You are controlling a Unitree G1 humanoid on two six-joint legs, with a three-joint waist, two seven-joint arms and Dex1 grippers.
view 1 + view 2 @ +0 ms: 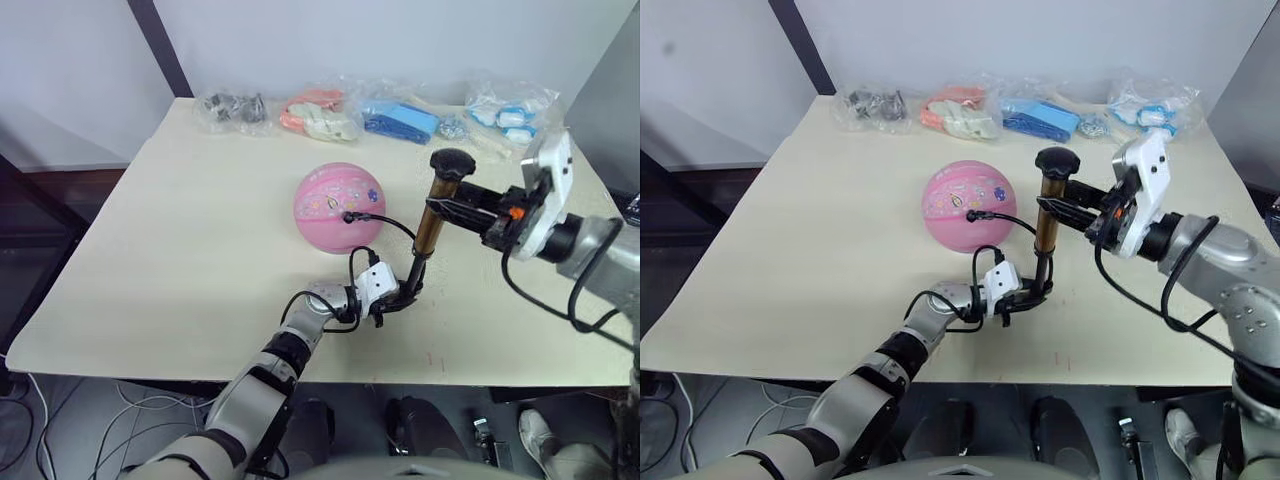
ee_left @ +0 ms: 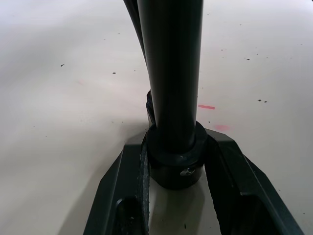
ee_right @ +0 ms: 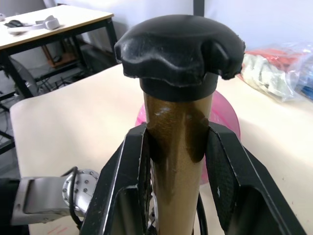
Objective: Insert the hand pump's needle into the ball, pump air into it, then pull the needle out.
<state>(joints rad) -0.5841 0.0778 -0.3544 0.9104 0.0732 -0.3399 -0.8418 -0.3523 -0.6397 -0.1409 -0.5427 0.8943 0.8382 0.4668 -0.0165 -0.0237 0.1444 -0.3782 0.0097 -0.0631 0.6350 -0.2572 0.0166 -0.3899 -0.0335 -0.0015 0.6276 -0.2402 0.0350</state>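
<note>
Standing upright on the bench [image 1: 150, 250], the hand pump [image 1: 433, 222] is being held at both ends, near the front edge and just beside the ball [image 1: 340, 207]. Left eye view: left hand [image 1: 398, 297] is clamping the pump's black base, right hand [image 1: 462, 209] is gripping the brass tube just under the knob handle [image 1: 452, 163]. The hose [image 1: 385, 222] is looping from the base up to the needle [image 1: 349, 215], which is sitting at the ball's near side, apparently already in the valve.

Right eye view: same layout; ball resting mid-bench, clear bags [image 1: 958, 113] lying along the far edge, well apart.

Left wrist view: fingers [image 2: 230, 186] are closing on the black end cap, which is touching the bench; surface is pale with small specks and red marks.

Right wrist view: fingers [image 3: 225, 171] are pinching the tube below the knob, pink ball behind. Another desk showing across the room.

Judging the step as pumping under way; next move calls for keeping the right grip just under the knob and pushing the tube down while the left steadies the base.
</note>
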